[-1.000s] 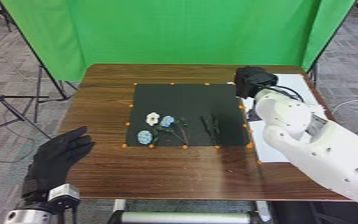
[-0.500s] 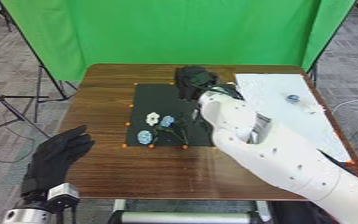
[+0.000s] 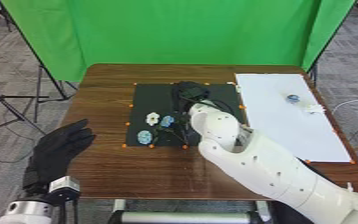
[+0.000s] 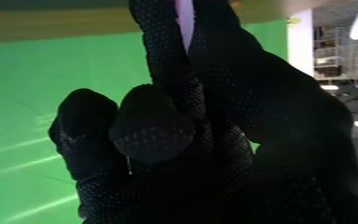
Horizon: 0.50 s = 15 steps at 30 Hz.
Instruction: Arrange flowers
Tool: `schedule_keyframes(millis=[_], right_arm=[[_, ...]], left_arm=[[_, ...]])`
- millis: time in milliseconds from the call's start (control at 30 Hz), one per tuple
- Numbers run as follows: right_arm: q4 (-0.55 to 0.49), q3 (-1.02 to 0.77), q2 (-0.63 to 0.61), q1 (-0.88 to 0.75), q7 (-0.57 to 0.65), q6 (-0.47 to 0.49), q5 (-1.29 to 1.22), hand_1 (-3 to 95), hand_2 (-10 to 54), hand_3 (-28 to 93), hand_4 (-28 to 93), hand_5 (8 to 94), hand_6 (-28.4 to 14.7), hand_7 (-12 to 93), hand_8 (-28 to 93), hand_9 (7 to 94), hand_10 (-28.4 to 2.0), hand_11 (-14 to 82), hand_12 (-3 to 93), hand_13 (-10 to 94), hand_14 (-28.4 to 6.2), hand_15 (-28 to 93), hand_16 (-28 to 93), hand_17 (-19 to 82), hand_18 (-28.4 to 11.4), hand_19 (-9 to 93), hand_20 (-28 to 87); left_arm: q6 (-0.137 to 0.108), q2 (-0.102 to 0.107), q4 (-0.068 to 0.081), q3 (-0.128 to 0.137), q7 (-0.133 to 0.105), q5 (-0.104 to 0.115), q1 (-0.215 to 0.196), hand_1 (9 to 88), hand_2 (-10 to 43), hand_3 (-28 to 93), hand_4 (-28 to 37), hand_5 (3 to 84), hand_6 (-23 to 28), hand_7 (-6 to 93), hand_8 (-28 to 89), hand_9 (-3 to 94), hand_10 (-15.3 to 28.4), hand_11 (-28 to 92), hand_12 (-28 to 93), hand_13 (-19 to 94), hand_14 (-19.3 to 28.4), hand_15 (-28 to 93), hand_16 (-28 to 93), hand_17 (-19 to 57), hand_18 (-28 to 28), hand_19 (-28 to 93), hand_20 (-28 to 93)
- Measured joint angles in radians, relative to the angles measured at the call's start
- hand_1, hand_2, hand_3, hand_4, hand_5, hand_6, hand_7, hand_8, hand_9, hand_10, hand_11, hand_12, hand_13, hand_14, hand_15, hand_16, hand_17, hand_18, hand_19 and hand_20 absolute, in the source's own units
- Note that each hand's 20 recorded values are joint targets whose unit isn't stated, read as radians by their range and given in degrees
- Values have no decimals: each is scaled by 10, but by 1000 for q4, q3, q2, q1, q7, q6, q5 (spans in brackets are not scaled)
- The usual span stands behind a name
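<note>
Over the upper middle of the black mat (image 3: 149, 100) is my right hand (image 3: 190, 92) in the head view. In the right wrist view my right hand (image 4: 162, 135) has its fingers curled, with a narrow lilac thing (image 4: 185, 20) pinched between them. Left of that hand's arm, a white flower (image 3: 152, 118), a blue flower (image 3: 167, 121) and a paler blue flower (image 3: 144, 137) lie on the mat, with dark green stems beside them. The forearm hides the mat's lower right part. My left hand (image 3: 58, 149) is open at the table's left edge.
A white sheet (image 3: 286, 135) covers the right side of the brown table (image 3: 140, 175), bearing a small blue flower (image 3: 293, 98) and a white flower (image 3: 315, 108). Orange dots line the mat. A green backdrop (image 3: 184, 32) stands behind the table.
My right hand has moved left from the white sheet's upper left corner to above the mat, then slightly back toward the near side. The sheet's flowers are uncovered. The left hand has barely moved.
</note>
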State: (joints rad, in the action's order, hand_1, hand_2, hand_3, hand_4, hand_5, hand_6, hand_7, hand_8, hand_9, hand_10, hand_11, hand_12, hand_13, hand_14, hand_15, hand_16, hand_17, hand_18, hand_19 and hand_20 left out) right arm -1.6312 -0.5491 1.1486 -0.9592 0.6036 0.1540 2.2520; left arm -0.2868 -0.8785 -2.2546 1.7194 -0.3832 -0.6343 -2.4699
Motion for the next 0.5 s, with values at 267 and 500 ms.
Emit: schedule_keyframes(millis=[267, 500], right_arm=[[-32, 4, -25, -30, 74, 13, -51, 537, -95, 745, -283, 702, -17, 334, -9, 833, -81, 119, 351, 774, -34, 762, 224, 556, -141, 932, 405], [58, -83, 28, -55, -7, 79, -34, 492, -95, 748, -283, 677, -27, 312, -3, 790, -95, 171, 312, 755, -44, 766, 215, 540, -146, 932, 397]], left_arm=[[13, -10, 6, 0, 19, -9, 20, 269, 49, 821, -203, 442, 131, 204, -108, 387, 224, 406, 113, 255, 277, 650, -142, -96, 219, 604, 68], [18, -11, 10, -2, 27, -12, 32, 270, 49, 820, -203, 442, 132, 204, -108, 387, 224, 406, 113, 255, 277, 651, -142, -96, 219, 605, 67]])
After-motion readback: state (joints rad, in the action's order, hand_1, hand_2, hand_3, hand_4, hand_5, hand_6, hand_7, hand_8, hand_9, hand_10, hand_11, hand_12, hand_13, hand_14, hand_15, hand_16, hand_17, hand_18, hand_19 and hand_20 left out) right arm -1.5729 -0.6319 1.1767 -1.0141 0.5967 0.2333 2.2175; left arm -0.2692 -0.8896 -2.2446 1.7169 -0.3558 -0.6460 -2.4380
